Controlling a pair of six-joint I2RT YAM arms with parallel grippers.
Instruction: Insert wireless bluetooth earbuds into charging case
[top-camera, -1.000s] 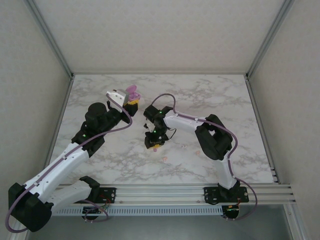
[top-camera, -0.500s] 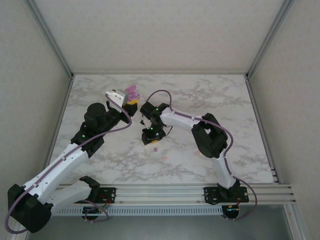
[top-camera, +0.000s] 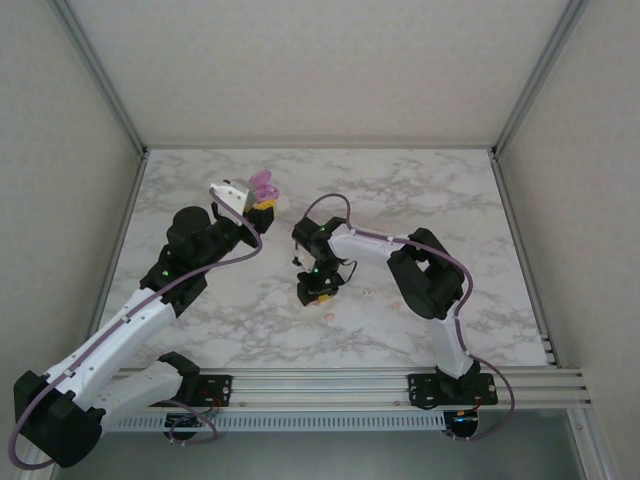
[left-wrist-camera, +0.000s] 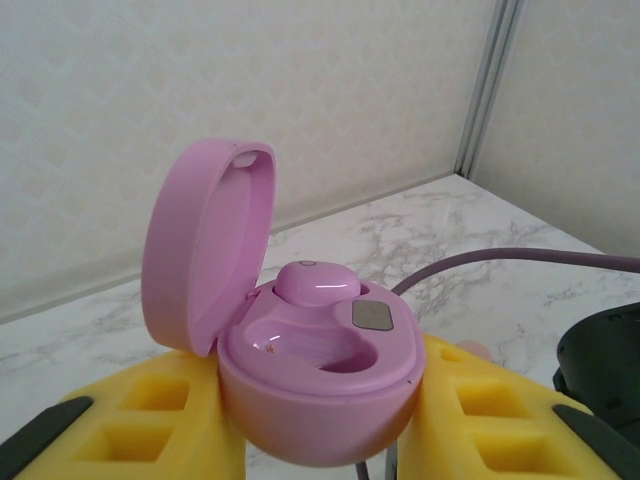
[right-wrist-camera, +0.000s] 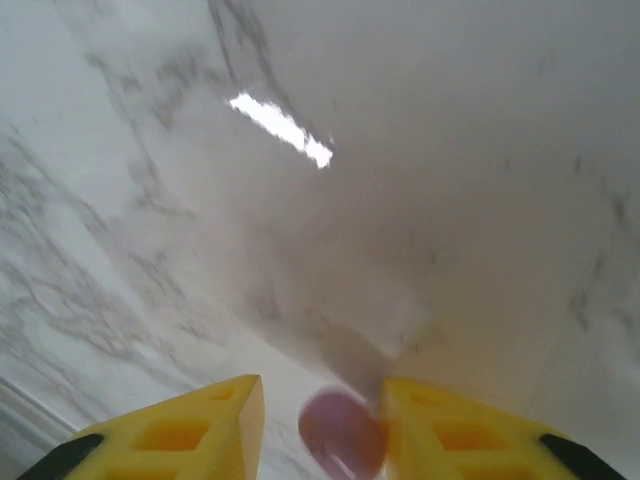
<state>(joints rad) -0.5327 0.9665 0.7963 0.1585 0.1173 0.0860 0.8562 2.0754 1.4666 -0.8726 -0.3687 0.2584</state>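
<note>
Left wrist camera looks onto the pink charging case, lid swung up, clamped between the yellow fingers of the left gripper. One pink earbud sits in that case's rear socket, beside a small grey pad; the front socket shows as a smooth hollow. From the top camera, the right gripper points down at the marble table, to the right of the case and nearer the arm bases. Its wrist camera shows its jaws apart, with a loose earbud, pinkish and blurred, on the table between them, just beside one finger and clear of the other.
</note>
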